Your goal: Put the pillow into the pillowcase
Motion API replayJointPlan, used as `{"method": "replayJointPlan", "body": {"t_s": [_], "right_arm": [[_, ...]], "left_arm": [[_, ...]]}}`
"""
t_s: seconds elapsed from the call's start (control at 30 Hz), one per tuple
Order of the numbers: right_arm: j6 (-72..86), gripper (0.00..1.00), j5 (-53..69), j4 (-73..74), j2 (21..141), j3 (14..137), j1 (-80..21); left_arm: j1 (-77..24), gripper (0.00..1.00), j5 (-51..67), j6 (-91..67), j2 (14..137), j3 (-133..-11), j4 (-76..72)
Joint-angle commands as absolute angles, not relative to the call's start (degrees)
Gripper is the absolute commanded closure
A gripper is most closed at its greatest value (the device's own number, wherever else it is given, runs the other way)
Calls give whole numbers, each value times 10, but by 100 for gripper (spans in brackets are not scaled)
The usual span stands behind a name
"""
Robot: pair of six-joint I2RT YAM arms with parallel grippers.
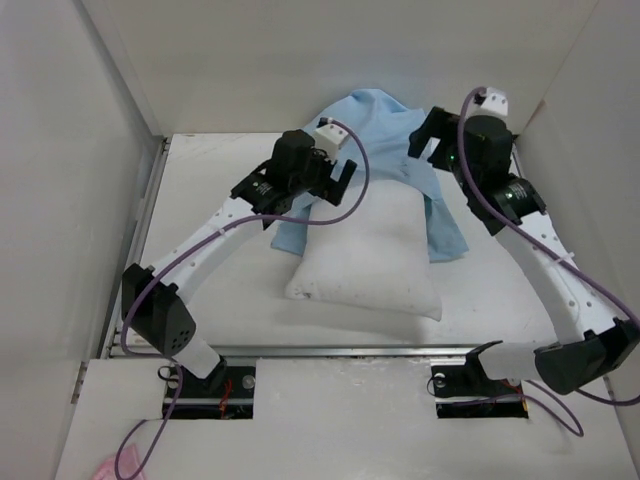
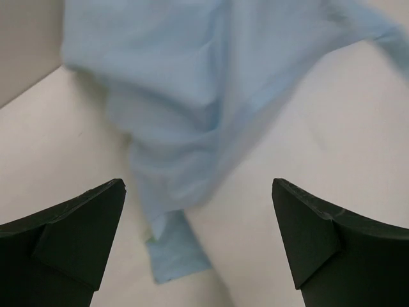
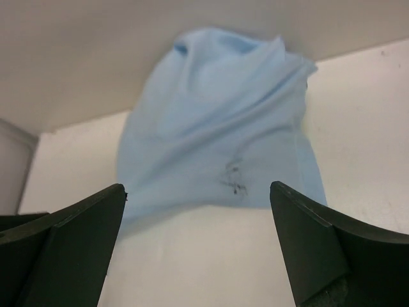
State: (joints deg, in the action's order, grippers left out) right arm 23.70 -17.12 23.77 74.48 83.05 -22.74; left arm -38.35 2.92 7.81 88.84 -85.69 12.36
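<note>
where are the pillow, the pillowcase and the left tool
pillow [image 1: 365, 255], top view, middle of its white face
pillowcase [image 1: 375, 125], top view, blue fabric behind the pillow
left tool [image 2: 198, 184], left wrist view, midway between its open fingertips

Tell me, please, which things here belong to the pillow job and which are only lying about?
For the job:
- pillow
- pillowcase, light blue, bunched at the pillow's far side
- left gripper, open, empty
- right gripper, open, empty

Lying about:
- pink thing at the near left corner, cut off by the picture's edge; I cannot tell what it is
</note>
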Motion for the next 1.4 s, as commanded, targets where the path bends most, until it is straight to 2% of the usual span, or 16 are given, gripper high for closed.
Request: {"method": "replayJointPlan", "body": {"t_s": [0.0,0.1,0.23,0.33,0.5,0.73,0.83,0.97,1.13,1.27,1.37], "right_arm": [[253,0,-158,238,751,881,-216],[253,0,-125,243,752,881,-209],[236,0,-28,243,724,798,-209],[236,0,-2,237,712,753,-209],[228,0,10,229,712,707,-221],[205,0,-45,213,740,677,-265],[213,0,-69,221,751,684,-272],[224,0,-113,221,707,678,-272],[229,0,-125,238,651,667,-260],[229,0,-113,243,635,662,-260],[229,0,-97,243,635,657,-260]], "left_arm": [[-366,0,-79,126,883,-838,134],[-341,0,-93,120,899,-862,134],[-334,0,-48,154,964,-923,176],[-334,0,-13,178,1002,-959,192],[-334,0,53,212,1015,-940,174],[-334,0,103,210,1110,-1069,231],[-334,0,95,210,1086,-1051,222],[-329,0,65,210,1002,-962,183],[-329,0,162,227,904,-895,151],[-329,0,178,227,918,-880,137],[-329,0,166,227,984,-934,165]]}}
